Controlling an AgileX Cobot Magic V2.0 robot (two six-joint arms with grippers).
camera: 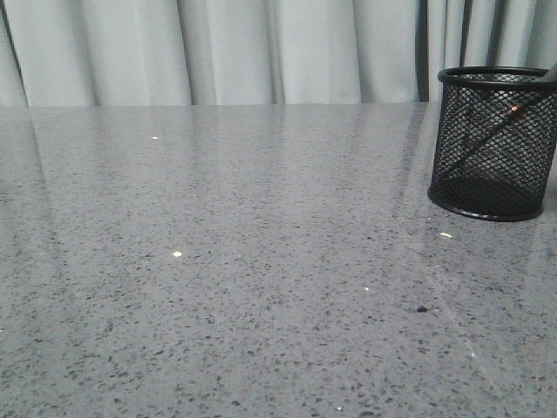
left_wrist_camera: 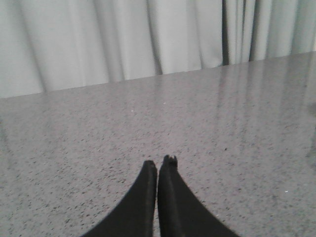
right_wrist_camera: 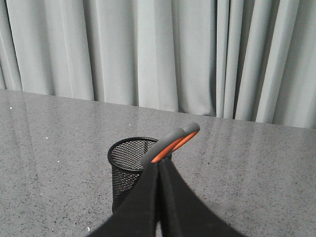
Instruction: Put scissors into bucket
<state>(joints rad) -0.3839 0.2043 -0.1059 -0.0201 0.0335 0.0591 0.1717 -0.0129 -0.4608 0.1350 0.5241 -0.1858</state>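
The black wire-mesh bucket (camera: 487, 187) stands upright at the right edge of the grey speckled table. The scissors (camera: 515, 110) lean inside it, and their orange pivot spot shows through the mesh. In the right wrist view the bucket (right_wrist_camera: 126, 168) stands beyond my right gripper (right_wrist_camera: 159, 165). The scissors' grey, orange-lined handle (right_wrist_camera: 173, 140) sticks out over the rim. The right fingers are pressed together, and nothing shows between them. My left gripper (left_wrist_camera: 159, 165) is shut and empty over bare table. Neither gripper shows in the front view.
Grey curtains (camera: 261, 48) hang behind the table's far edge. A few small pale specks (camera: 177, 254) lie on the table top.
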